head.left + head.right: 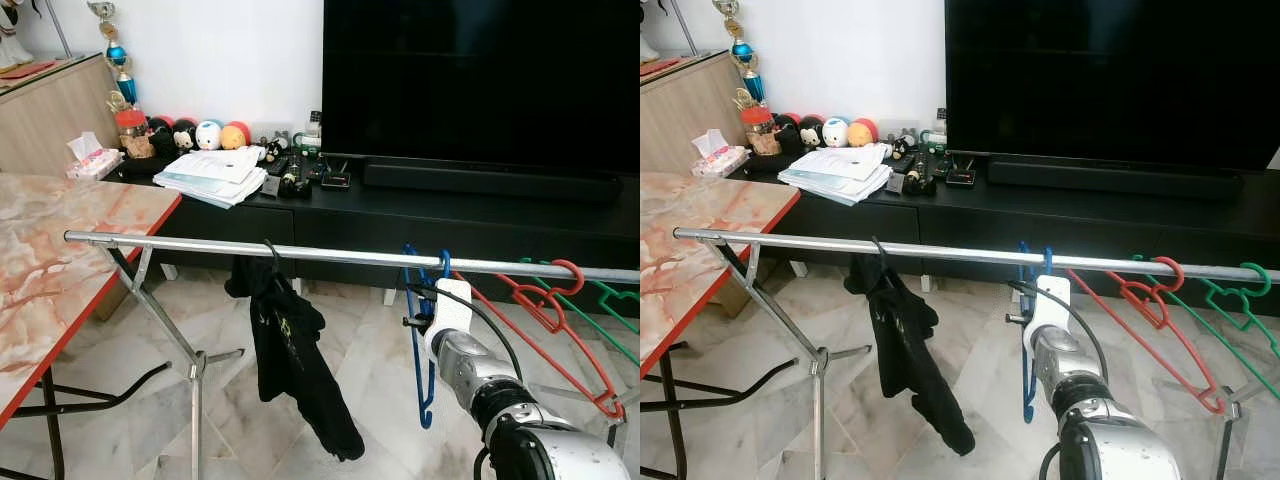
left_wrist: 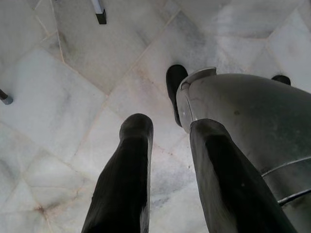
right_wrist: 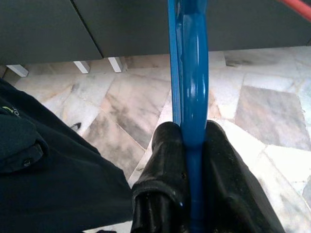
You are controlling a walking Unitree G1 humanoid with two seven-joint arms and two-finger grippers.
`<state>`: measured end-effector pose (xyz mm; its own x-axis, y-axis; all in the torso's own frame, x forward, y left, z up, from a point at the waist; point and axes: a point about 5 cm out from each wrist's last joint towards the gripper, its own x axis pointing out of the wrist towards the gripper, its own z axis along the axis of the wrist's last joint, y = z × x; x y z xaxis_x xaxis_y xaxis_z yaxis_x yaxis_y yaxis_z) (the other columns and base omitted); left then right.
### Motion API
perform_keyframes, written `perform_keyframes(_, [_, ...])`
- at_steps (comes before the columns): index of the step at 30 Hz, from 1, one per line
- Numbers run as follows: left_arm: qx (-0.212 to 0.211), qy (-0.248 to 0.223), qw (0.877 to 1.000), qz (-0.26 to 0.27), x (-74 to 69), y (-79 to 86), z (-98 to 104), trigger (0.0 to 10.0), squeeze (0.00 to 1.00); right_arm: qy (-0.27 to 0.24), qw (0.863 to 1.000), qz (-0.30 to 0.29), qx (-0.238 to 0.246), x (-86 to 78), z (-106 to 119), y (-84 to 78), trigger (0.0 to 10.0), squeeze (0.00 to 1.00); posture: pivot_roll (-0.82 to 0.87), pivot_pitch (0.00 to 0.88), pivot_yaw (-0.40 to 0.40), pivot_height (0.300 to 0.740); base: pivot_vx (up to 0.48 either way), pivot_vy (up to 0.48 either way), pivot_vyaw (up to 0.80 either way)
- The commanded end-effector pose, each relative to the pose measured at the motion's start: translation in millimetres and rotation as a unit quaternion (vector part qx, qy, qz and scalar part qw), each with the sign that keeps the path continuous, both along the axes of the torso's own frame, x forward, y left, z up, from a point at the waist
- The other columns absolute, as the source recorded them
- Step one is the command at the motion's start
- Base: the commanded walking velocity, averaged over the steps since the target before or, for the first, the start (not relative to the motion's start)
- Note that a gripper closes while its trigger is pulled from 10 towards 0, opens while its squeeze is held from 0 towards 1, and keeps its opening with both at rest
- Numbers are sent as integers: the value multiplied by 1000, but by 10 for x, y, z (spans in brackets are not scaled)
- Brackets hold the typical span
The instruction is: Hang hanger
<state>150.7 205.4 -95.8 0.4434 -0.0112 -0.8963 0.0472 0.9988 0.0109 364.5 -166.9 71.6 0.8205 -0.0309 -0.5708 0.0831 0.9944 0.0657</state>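
A blue hanger hangs edge-on from the silver rail, its hook over the bar right of the middle. My right gripper is shut on the hanger's blue bar just below the rail, and its fingers press it from both sides. To its right, a red hanger and a green hanger hang on the same rail. A black garment hangs on a dark hanger left of the middle. My left gripper is open and points down at the marble floor beside my leg.
A marble-topped table with a red edge stands at the left, close to the rail's end. Behind the rail are a low black cabinet with papers and toys, and a large TV. The rack's crossed legs stand on the floor.
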Motion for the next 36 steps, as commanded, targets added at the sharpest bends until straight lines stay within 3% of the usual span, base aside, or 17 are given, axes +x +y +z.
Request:
perform_keyframes(1, [7, 18, 1000, 0, -91, 57, -25, 10000, 0, 26, 1000, -9, 6, -79, -119, -5, 10000, 0, 199, 22, 28, 740, 0, 0, 0])
perform_keyframes(12, [16, 27, 1000, 2, -173, 115, -42, 10000, 0, 16, 1000, -4, 6, -66, -108, 52, 10000, 0, 213, 48, 43, 740, 0, 0, 0])
perform_keyframes(13, [16, 27, 1000, 1, -177, 120, -43, 10000, 0, 15, 1000, -3, 5, -67, -111, 54, 10000, 667, 210, 50, 45, 740, 0, 0, 0])
perform_keyframes(14, [17, 27, 999, 1, -178, 122, -42, 10000, 0, 12, 1000, -5, 5, -65, -107, 50, 10000, 1000, 207, 51, 47, 740, 0, 0, 0])
perform_keyframes(24, [16, 24, 1000, -4, -147, 112, -34, 10000, 0, -25, 1000, -14, 5, -39, -67, 30, 10000, 1000, 195, 40, 47, 740, 0, 0, 0])
perform_keyframes(27, [15, 22, 1000, -5, -132, 99, -31, 10000, 0, -63, 998, -20, 18, -8, -12, 33, 10000, 1000, 188, 34, 44, 740, 0, 0, 0])
perform_keyframes(36, [9, 23, 1000, -9, -128, 77, -34, 10000, 0, -101, 995, 7, -6, -55, -56, 74, 10000, 1000, 159, 31, 45, 740, 0, 0, 0])
